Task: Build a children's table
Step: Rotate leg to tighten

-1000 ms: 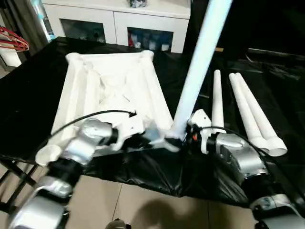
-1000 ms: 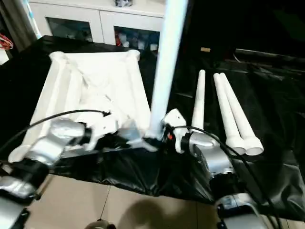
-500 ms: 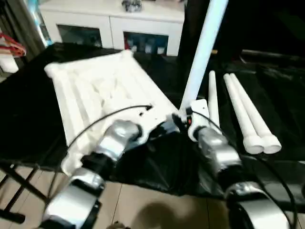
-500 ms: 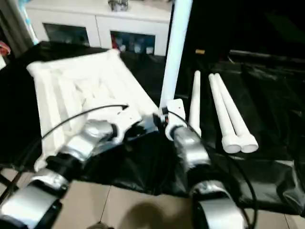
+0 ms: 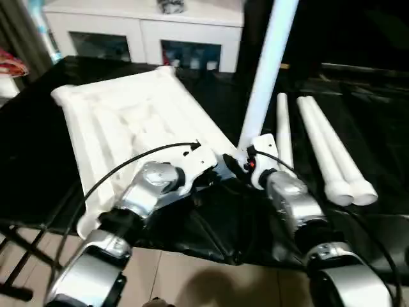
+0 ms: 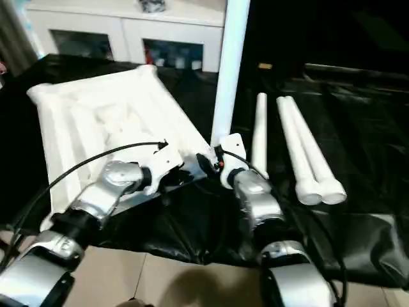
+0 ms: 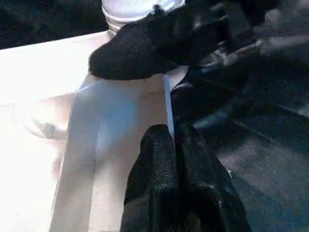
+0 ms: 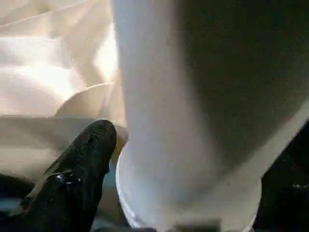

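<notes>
The white table top [image 5: 128,121] lies upside down on the black-covered table, ribbed underside up and set at an angle. One white leg [image 5: 265,70] stands upright at its near right corner socket. My right gripper [image 5: 239,163] is shut on the wide base of that leg [image 8: 193,96], with one black finger [image 8: 82,164] pressed against it. Just left of it, my left gripper [image 7: 171,133] is shut on the thin near rim of the table top [image 7: 116,125]. Three more legs [image 5: 326,147] lie side by side on the right.
A white glass-doored cabinet [image 5: 147,32] stands behind the table. The black sheet [image 5: 38,141] hangs over the front edge above the tiled floor [image 5: 192,275]. Red hangers [image 5: 13,64] sit at far left, and black stand legs [image 5: 19,256] show at lower left.
The table top has turned counterclockwise, its far end swinging left. Both grippers have drawn closer together at the near right corner, and the held leg stands straighter. The camera has also shifted.
</notes>
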Robot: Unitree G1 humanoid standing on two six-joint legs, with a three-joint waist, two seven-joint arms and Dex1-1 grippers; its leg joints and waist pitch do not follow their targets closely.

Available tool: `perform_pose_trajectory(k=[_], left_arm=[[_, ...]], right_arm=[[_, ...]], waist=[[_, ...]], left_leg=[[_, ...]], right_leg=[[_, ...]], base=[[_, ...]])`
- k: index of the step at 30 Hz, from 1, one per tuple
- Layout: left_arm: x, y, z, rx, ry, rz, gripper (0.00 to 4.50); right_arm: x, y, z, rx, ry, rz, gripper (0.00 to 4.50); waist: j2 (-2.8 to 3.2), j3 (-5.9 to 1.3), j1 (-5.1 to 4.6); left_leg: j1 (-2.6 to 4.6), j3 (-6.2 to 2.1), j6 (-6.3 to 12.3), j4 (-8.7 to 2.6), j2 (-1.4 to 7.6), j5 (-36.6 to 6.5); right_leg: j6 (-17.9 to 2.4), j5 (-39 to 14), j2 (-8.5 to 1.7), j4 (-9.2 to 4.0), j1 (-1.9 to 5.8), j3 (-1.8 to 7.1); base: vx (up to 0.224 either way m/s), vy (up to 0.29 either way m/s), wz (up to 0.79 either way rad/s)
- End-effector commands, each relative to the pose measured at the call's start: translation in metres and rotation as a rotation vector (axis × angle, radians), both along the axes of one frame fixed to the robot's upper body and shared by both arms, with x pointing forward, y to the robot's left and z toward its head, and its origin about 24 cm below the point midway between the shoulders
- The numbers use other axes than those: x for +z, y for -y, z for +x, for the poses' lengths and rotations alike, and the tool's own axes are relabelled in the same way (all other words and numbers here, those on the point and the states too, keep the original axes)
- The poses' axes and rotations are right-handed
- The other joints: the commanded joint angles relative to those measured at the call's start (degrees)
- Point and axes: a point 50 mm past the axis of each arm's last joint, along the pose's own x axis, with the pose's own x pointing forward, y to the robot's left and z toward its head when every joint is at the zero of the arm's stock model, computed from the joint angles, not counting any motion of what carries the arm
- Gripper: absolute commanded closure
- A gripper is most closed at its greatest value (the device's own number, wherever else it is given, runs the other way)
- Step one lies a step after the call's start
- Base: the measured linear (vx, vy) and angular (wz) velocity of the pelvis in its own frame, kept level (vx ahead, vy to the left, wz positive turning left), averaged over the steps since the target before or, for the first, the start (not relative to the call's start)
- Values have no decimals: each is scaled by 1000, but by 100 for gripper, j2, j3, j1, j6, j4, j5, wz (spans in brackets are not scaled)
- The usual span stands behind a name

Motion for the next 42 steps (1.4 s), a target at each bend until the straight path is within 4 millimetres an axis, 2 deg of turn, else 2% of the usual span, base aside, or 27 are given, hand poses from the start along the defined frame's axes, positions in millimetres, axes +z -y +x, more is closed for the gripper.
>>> perform_pose_trajectory(k=[1,6,9,12,17,19,21,24,32,34,38,39,40,41,42], left_arm=[[-2,14,-14,-171,-15,2,450],[-2,1,-18,-237,-40,30,450],[-2,-6,-22,-286,-58,36,450],[-1,-14,-26,-339,-87,41,450],[1,-25,-32,-400,-143,57,450],[1,-29,-33,-410,-151,64,450],[1,-33,-35,-424,-169,72,450],[2,-36,-35,-429,-177,78,450],[3,-34,-33,-399,-171,55,450],[4,-29,-28,-342,-146,28,450],[6,-23,-20,-263,-113,11,450],[7,-17,-13,-198,-95,-11,450],[7,-17,-13,-198,-95,-11,450],[9,-8,-8,-141,-80,-35,450],[10,-3,-5,-102,-71,-44,450]], right_arm=[[-5,-6,-8,134,-29,-8,72],[2,13,-13,284,-11,-35,72],[8,18,-17,370,-5,-24,72],[14,22,-26,495,-5,-9,72],[14,26,-43,672,-51,-19,72],[13,27,-48,713,-71,-14,105],[13,28,-55,766,-101,-13,108],[11,28,-60,800,-121,-15,145],[8,20,-63,785,-123,5,170],[5,16,-59,711,-117,15,171],[0,11,-49,584,-89,-6,172],[-5,9,-40,462,-89,-25,172],[-5,9,-40,462,-89,-25,172],[-11,4,-31,328,-98,-28,172],[-13,1,-27,261,-108,-16,173]], waist=[[16,-380,28],[16,-400,45],[18,-387,87],[14,-396,139],[10,-381,190],[13,-377,199],[10,-369,215],[30,-381,257],[20,-390,276],[24,-388,272],[10,-349,231],[9,-330,196],[10,-303,136],[-3,-305,122],[12,-276,57]], left_leg=[[39,-273,283,-393,552,-1065],[27,-258,386,-367,573,-902],[33,-252,388,-366,583,-1015],[35,-254,410,-369,596,-951],[34,-251,424,-370,586,-1007],[45,-256,381,-378,593,-1046],[52,-256,361,-381,591,-1086],[67,-258,325,-378,593,-1082],[56,-262,278,-374,585,-1020],[53,-270,263,-376,585,-1040],[94,-280,102,-392,562,-1361],[81,-305,56,-410,559,-1446],[108,-313,-24,-415,546,-1631],[130,-325,-50,-410,541,-1706],[172,-330,-96,-401,523,-1878]], right_leg=[[-1000,-1084,-793,-425,248,508],[-1101,-813,-765,-370,238,486],[-1043,-1052,-775,-402,236,488],[-999,-1035,-760,-385,225,483],[-937,-1220,-756,-412,219,479],[-919,-1340,-757,-420,202,480],[-876,-1479,-761,-446,202,485],[-851,-1501,-761,-444,188,483],[-880,-1368,-763,-430,200,476],[-882,-1412,-770,-438,199,473],[-750,-2113,-795,-534,174,474],[-689,-2355,-798,-559,187,461],[-641,-2660,-796,-605,163,445],[-593,-2819,-811,-625,166,442],[-561,-3131,-818,-678,126,433]], base=[[0,0,0],[0,0,0],[0,0,0],[0,0,0],[0,0,0],[0,0,0],[0,0,0],[0,0,0],[0,0,0],[0,0,0],[0,0,0],[0,0,0],[0,0,0],[0,0,0],[0,0,0]])
